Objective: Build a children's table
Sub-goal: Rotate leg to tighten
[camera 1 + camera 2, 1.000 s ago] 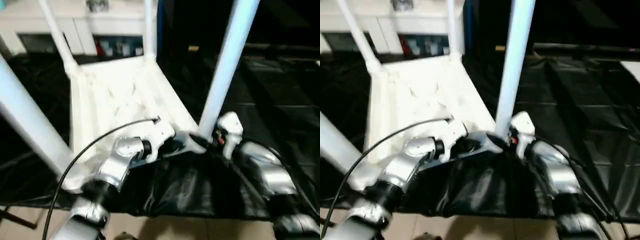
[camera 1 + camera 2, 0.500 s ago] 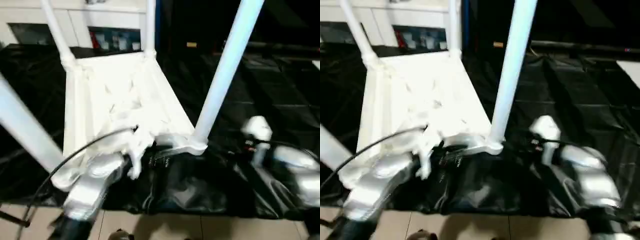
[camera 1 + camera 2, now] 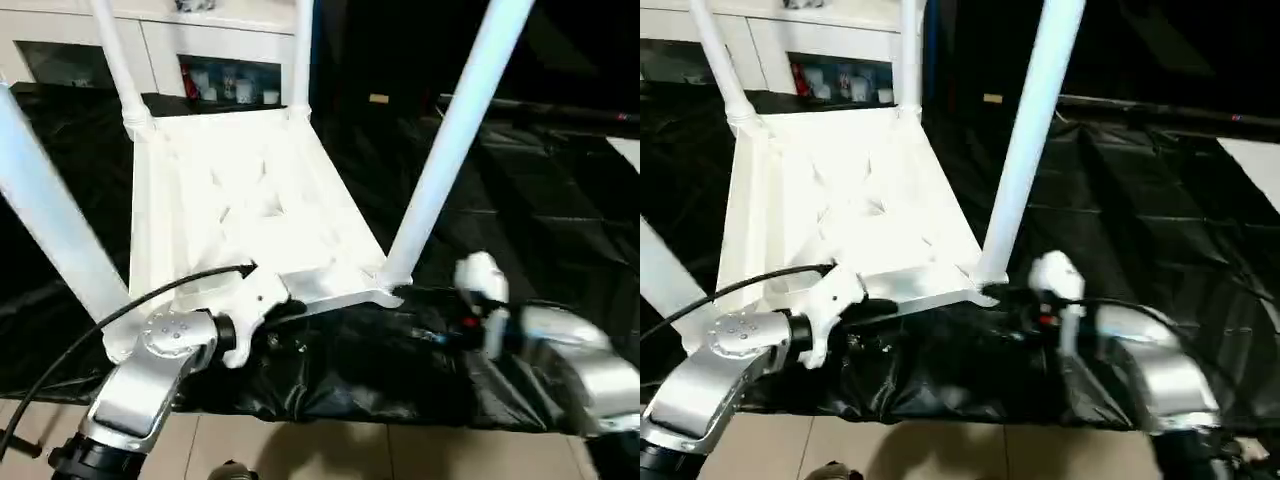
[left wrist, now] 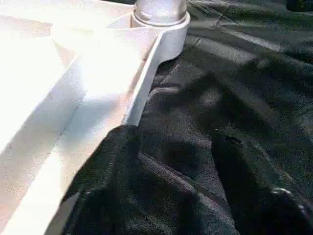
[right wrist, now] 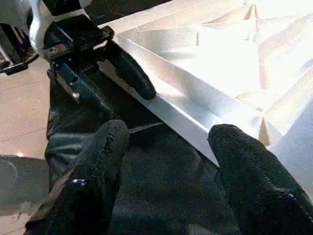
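Observation:
The white tabletop (image 3: pixel 240 200) lies upside down on black sheeting, ribbed underside up. Four white legs stand in its corner sockets, the nearest ones at front right (image 3: pixel 450 140) and front left (image 3: pixel 50 230). My left gripper (image 4: pixel 176 142) is open at the front rim (image 4: pixel 142 83) near the front right socket (image 4: pixel 161 19). One finger (image 4: pixel 107 181) lies against the rim and the other is over the sheeting. My right gripper (image 5: pixel 171 132) is open just off that same rim (image 5: pixel 186 103), facing it, with nothing between its fingers. The left gripper (image 5: pixel 105 73) shows beyond it.
A white cabinet with glass doors (image 3: pixel 200 40) stands behind the table. Black sheeting (image 3: pixel 540 200) covers the floor around and to the right. Pale tiled floor (image 3: pixel 300 450) begins just in front of it. A black cable (image 3: pixel 100 320) runs along my left forearm.
Both grippers have drawn away from the front right leg's base. The left slid left along the front rim, the right pulled back to the right. The camera also tilted.

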`<state>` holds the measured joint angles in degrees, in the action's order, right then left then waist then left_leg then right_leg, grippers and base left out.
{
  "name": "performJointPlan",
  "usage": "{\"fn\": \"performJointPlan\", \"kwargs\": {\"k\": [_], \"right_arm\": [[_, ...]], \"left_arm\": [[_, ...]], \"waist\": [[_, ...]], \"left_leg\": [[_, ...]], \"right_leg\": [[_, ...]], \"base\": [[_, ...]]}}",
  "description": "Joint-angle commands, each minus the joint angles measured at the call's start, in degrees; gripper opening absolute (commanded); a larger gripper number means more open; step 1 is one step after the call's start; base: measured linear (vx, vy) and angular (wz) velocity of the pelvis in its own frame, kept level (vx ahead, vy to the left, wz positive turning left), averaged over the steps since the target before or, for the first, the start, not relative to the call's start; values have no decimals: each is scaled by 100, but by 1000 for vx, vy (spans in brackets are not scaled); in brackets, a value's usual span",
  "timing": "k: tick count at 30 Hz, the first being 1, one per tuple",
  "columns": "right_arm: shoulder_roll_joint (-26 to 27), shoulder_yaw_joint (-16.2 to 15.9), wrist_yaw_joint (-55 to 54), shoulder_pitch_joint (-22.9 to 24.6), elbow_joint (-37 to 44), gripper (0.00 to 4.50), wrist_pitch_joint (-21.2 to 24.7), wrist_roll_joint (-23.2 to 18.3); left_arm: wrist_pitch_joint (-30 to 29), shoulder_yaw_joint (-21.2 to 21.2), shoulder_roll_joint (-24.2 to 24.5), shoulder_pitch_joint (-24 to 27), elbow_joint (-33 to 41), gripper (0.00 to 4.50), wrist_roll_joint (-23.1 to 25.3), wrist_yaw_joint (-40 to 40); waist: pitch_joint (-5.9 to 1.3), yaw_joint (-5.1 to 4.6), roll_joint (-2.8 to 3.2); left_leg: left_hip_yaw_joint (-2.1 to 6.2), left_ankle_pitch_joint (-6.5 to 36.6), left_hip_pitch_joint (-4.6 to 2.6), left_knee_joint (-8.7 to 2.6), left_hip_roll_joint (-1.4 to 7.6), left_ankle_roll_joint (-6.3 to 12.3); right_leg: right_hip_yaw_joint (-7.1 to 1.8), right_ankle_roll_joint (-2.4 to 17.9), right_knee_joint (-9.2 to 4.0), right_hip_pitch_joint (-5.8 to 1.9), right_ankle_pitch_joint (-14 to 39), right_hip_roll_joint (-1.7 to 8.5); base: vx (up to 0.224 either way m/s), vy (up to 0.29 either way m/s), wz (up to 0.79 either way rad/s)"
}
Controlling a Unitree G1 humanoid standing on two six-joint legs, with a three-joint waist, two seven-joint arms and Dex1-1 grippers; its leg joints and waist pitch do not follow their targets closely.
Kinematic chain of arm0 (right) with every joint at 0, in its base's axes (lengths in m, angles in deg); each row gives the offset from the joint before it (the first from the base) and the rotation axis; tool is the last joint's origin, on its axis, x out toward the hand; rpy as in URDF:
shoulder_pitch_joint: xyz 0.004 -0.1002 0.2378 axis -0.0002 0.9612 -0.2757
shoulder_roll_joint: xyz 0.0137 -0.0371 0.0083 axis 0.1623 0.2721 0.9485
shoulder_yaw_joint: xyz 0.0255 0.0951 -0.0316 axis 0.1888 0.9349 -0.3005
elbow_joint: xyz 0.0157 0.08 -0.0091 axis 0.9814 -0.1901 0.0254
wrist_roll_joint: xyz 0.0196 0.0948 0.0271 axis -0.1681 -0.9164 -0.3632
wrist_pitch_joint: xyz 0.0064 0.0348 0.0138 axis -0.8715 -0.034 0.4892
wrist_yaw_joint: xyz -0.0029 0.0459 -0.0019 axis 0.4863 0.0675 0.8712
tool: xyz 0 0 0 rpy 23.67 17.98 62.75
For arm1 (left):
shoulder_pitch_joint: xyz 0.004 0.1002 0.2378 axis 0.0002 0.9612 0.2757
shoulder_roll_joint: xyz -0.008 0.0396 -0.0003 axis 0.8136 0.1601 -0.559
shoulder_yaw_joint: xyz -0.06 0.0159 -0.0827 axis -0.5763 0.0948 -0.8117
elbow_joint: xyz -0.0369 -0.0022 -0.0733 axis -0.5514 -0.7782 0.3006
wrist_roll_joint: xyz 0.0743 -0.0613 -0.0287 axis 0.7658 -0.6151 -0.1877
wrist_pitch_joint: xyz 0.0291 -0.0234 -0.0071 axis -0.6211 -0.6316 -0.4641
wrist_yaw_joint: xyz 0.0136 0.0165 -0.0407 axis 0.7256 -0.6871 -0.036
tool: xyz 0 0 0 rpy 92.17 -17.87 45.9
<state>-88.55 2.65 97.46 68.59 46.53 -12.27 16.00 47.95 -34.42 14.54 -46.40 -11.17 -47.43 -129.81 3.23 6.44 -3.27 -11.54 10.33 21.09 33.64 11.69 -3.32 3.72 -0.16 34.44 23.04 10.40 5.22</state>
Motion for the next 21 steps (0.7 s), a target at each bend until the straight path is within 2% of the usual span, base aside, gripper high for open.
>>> {"fn": "performJointPlan", "kwargs": {"k": [1,4,7,10,11,13,14,15,16,17,18,19,20,21], "right_arm": [[45,18,-174,-124,0,302,-74,88],[244,12,-438,-265,-176,302,-253,193],[329,-26,-549,-330,-246,302,-278,217],[414,-75,-645,-384,-289,302,-295,241],[481,-102,-718,-415,-315,302,-303,265],[508,-111,-749,-428,-327,302,-295,273],[538,-125,-784,-446,-356,302,-303,289],[668,-160,-909,-520,-476,302,-290,330],[668,-160,-909,-520,-476,302,-290,330],[773,-204,-993,-581,-570,302,-285,369],[796,-214,-1009,-595,-591,302,-285,379],[836,-236,-1038,-616,-626,302,-290,396],[931,-255,-1202,-691,-774,302,-310,484],[951,-256,-1244,-710,-812,302,-321,505]], "left_arm": [[-55,-32,88,-76,-100,323,343,264],[124,-7,89,-161,-260,329,587,491],[214,61,159,-218,-328,365,672,607],[286,63,170,-270,-364,378,662,781],[304,-33,120,-295,-304,378,590,841],[289,-89,88,-298,-264,407,534,851],[297,-165,34,-286,-207,407,452,834],[279,-448,-146,-121,143,409,-17,640],[279,-448,-146,-121,143,409,-17,640],[199,-660,-244,75,460,431,-426,451],[175,-705,-261,121,527,442,-511,415],[135,-769,-273,205,637,442,-659,370],[88,-853,-227,383,787,442,-822,284],[84,-866,-214,417,810,442,-851,272]], "waist": [[-293,9,-17],[-296,5,-39],[-303,8,-22],[-320,8,-24],[-319,16,-6],[-324,19,-12],[-331,25,-7],[-332,30,15],[-333,16,11],[-337,23,3],[-333,10,2],[-330,4,-5],[-324,13,-18],[-316,-4,-6]], "left_leg": [[141,1723,-96,-493,203,-40],[148,1712,-86,-491,198,-61],[157,1757,-95,-493,197,-101],[148,1685,-89,-485,189,-92],[152,1670,-85,-484,189,-96],[148,1649,-87,-479,189,-101],[143,1609,-88,-474,191,-96],[143,1568,-80,-474,187,-109],[139,1560,-76,-468,189,-127],[141,1544,-71,-470,191,-137],[142,1536,-61,-473,198,-147],[136,1542,-53,-479,191,-130],[121,1581,-80,-468,189,-102],[127,1559,-57,-483,183,-103]], "right_leg": [[-249,696,-489,-146,2176,314],[-245,640,-491,-156,2254,325],[-244,614,-492,-153,2237,321],[-243,693,-454,-158,1999,308],[-243,709,-441,-164,1947,308],[-244,736,-437,-167,1899,312],[-247,765,-429,-170,1805,308],[-247,817,-413,-175,1720,312],[-246,894,-399,-176,1665,322],[-237,948,-400,-188,1624,320],[-239,1018,-373,-193,1521,318],[-236,1014,-384,-197,1515,300],[-244,985,-396,-175,1551,291],[-244,976,-388,-187,1564,283]], "base": [[0,0,0],[0,0,0],[0,0,0],[0,0,0],[0,0,0],[0,0,0],[0,0,0],[0,0,0],[0,0,0],[0,0,0],[0,0,0],[0,0,0],[0,0,0],[0,0,0]]}}
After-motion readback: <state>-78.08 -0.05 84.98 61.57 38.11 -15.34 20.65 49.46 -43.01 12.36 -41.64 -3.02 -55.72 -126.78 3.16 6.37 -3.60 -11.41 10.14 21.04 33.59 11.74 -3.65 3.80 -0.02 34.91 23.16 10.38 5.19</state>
